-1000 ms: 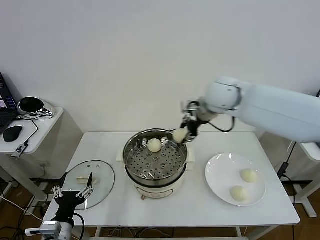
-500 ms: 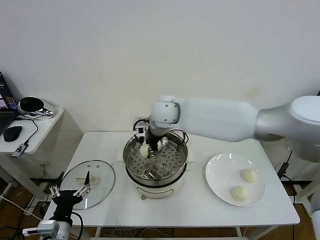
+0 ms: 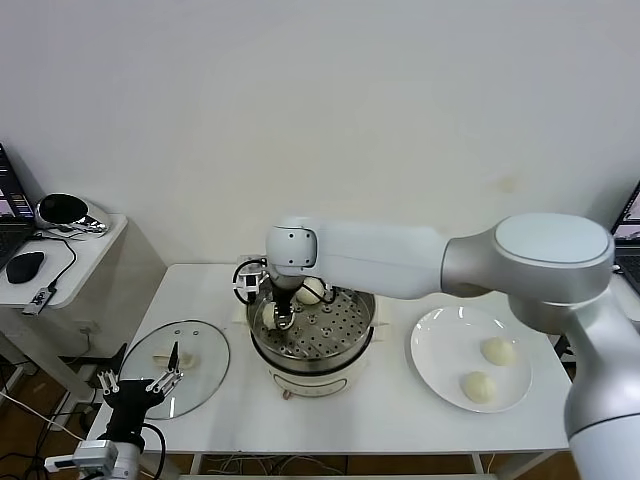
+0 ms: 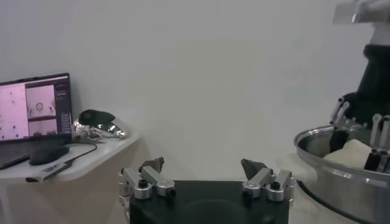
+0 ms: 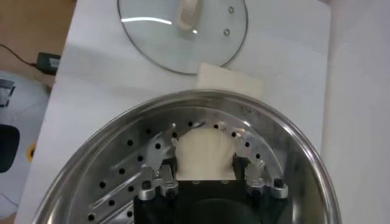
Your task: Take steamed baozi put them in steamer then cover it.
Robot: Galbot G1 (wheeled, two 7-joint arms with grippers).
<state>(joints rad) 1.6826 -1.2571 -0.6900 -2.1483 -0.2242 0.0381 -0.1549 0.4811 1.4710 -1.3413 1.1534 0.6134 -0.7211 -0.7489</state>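
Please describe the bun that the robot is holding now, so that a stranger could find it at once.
Look at the round shiny steel steamer in the table's middle. Near its left wall, the right hand grips a smooth cream-white bun over the perforated tray. The other bun inside sits free at the back; two more lie on the flat white plate.

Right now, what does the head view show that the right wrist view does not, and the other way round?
Only the head view shows the white plate with two steamed baozi, another baozi at the steamer's back, and the idle left hand, open, beside the table.

Only the right wrist view shows both fingers of the right hand closed on a baozi against the perforated tray.

Both show the steamer, the glass cover on the table and the right hand.
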